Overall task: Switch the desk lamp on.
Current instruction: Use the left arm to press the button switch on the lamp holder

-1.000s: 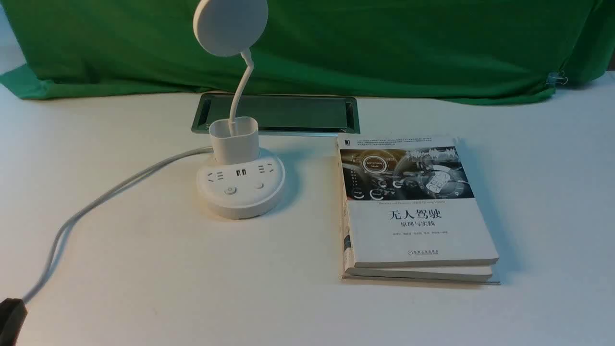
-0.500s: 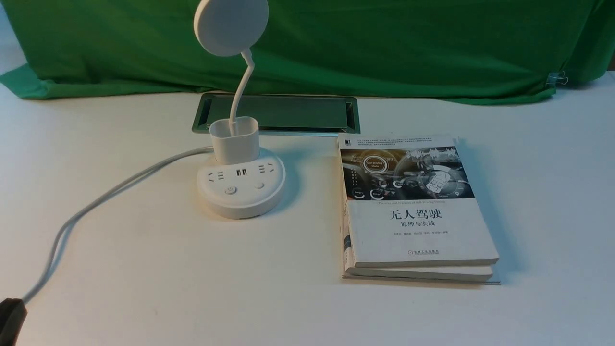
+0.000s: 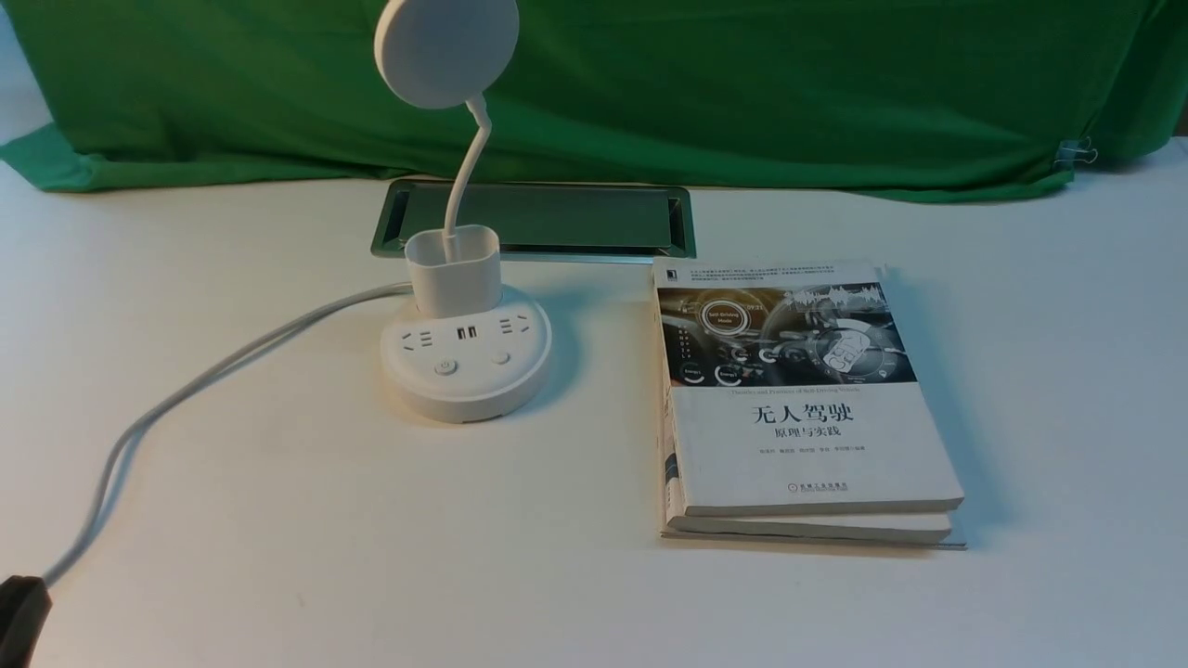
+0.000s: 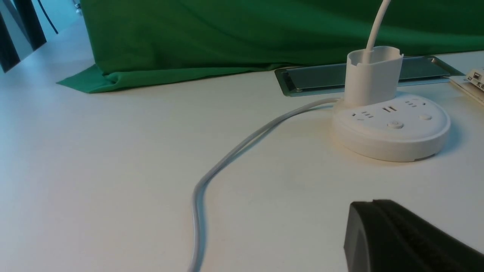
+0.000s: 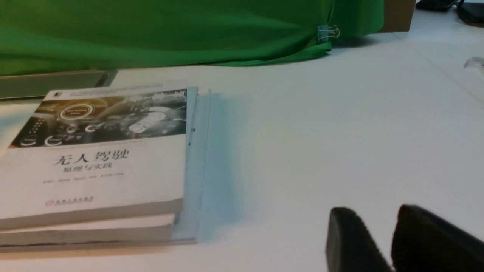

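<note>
One white desk lamp (image 3: 466,353), books (image 3: 807,399) well apart

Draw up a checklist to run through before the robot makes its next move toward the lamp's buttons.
1. White plastic desk lamp with round disc head standing upright on its base: ok.
2. Two small round white buttons on the base uncovered: ok, nothing lies over them.
3. Grey flexible cable off the buttons: ok, it runs away on the robot's left.
4. Stack of white paperback books separate from the lamp: ok, bare table lies between.
5. Black right gripper free of any object: ok, its fingers stand apart with nothing between.
6. Cable plugged into power: cannot tell, its far end is out of view.
</note>
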Motion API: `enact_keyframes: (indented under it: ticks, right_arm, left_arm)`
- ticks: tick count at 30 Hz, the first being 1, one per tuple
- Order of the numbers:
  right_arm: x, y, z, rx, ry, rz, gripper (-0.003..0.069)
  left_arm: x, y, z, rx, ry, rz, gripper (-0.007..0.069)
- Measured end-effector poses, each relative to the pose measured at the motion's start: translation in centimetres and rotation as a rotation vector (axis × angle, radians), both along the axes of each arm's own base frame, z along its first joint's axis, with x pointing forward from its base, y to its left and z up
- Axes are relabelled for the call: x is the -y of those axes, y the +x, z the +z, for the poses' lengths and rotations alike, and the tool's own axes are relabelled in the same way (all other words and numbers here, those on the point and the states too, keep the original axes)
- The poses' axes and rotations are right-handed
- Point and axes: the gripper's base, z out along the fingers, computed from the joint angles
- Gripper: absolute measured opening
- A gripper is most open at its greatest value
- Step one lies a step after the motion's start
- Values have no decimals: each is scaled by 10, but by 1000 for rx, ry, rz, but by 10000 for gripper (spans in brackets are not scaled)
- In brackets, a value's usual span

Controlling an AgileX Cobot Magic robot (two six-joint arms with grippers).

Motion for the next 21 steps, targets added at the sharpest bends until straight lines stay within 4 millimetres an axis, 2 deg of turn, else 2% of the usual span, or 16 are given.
enact_keyframes:
  ticks: [6,10,17,18,19,20,21]
  right_arm:
    - [0,0,0,0,0,0,239]
    - [0,0,0,0,0,0,239]
    - [0,0,0,0,0,0,239]
    - [0,0,0,0,0,0,239]
    - [0,0,0,0,0,0,239]
    - [0,0,0,0,0,0,239]
    - [0,0,0,0,0,0,239]
  left_arm:
    - [0,0,0,1,14,0,2]
    - [0,1,7,82,2,0,2]
    - [-1,-9,53,601,-18,9,2]
    - [-1,-9,53,601,-18,9,2]
    - [-2,-15,62,720,-30,11,2]
    - [-2,-15,63,733,-31,12,2]
    - [-1,-20,70,821,-29,8,2]
